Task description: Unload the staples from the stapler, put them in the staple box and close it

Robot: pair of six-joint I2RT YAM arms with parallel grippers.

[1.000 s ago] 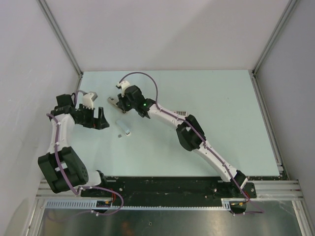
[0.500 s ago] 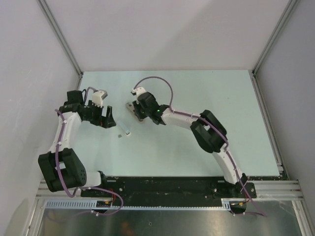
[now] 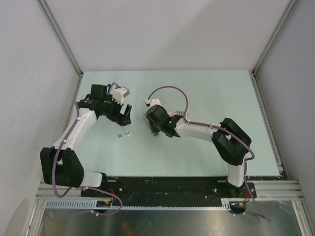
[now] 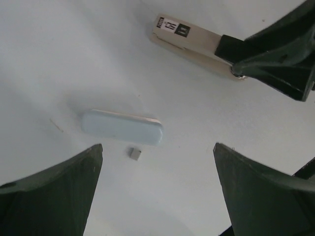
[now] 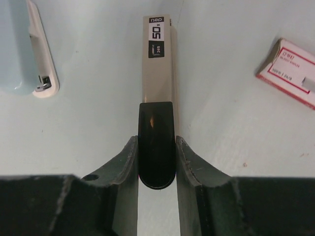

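Two arms meet over the left half of the table, about midway between its far and near edges. There the right gripper is clenched on the black front end of the beige stapler, a finger pressed to each side and the long body pointing straight ahead. Gripping it by the head leaves the rear end free, which I judge is the reason for this hold. Whether the stapler rests on the table or hangs just over it, I cannot tell.

Closer to the left edge, the left gripper hangs released, jaws spread wide over the loose things, probably ready to take one.

A red-and-white staple box lies off to one side of the stapler, apart from it. A pale blue stapler lies flat on the table. Just beside it sits one tiny grey staple bit, already out of the stapler. Whether more remain inside is hidden.
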